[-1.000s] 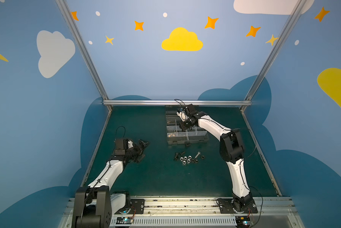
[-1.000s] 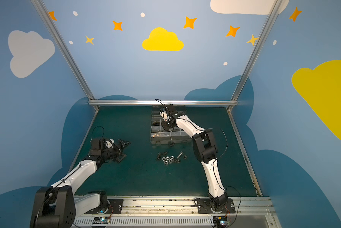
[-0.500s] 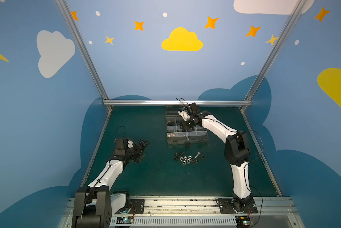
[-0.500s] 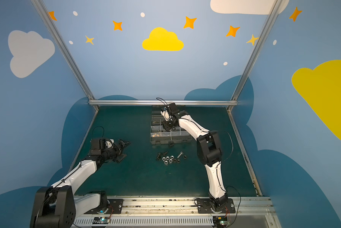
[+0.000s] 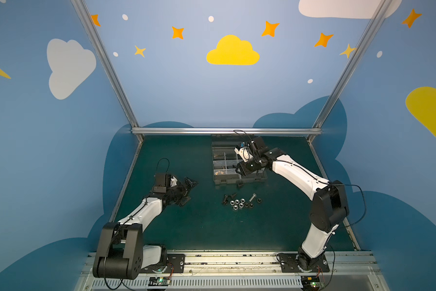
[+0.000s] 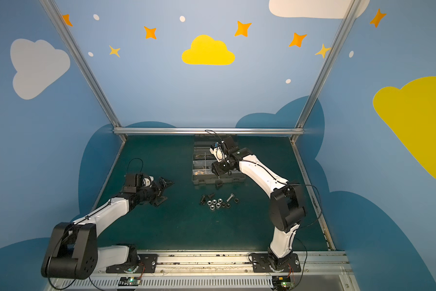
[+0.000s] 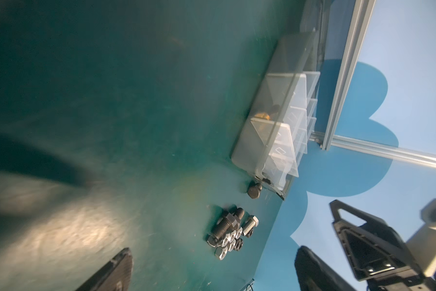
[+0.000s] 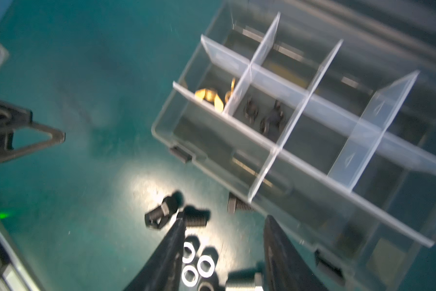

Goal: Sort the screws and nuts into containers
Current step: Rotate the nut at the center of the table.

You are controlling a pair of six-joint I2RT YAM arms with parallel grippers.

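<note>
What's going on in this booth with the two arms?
Hardware sorting is under way. The right gripper hovers open and empty at the front edge of the grey plastic organiser box, where brass-coloured pieces and dark pieces sit in neighbouring compartments. A pile of silver nuts and black and silver screws waits on the green table. The left gripper is open, off to the side.

Blue walls (image 5: 186,88) with painted clouds (image 5: 232,51) and stars (image 5: 177,32) surround green tabletop (image 5: 199,226).
</note>
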